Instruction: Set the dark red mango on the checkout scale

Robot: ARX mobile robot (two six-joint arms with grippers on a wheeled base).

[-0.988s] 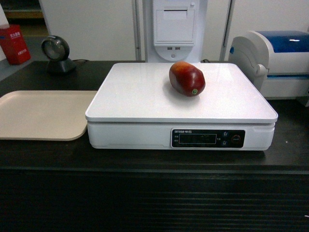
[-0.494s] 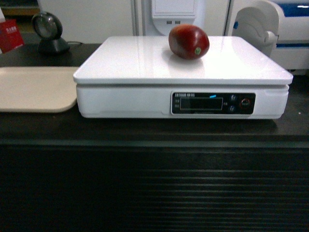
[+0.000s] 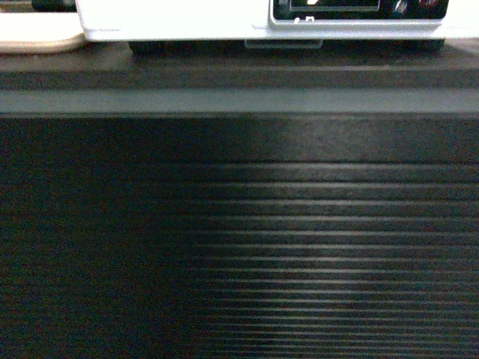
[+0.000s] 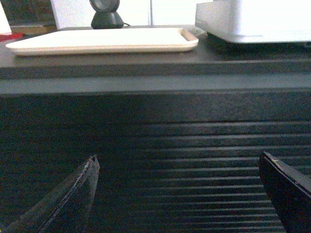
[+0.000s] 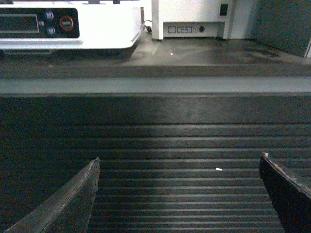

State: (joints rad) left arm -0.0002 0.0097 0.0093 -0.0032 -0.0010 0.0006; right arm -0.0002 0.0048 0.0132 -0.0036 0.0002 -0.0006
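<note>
1. From the head view, almost everything in sight is the dark ribbed front of the counter (image 3: 239,247); only the bottom edge of the scale (image 3: 172,30) shows along the top, with a sliver of its black display strip (image 3: 359,9) at the upper right.
2. The dark red mango is not visible in any view, so I cannot tell where it lies; the scale's platform is cut off above each frame.
3. The beige tray (image 4: 102,41) sits on the countertop just left of the scale, with a small gap between them, and a dark round-headed scanner (image 4: 107,13) stands behind it.
4. The left gripper (image 4: 177,194) hangs low in front of the counter panel, its 2 fingers spread wide with nothing between them.
5. The right gripper (image 5: 177,194) is likewise down by the ribbed panel, fingers wide apart and empty.
6. In the right wrist view, the scale's buttons (image 5: 60,23) show at upper left, and a white device (image 5: 194,19) stands on the counter beside it.
</note>
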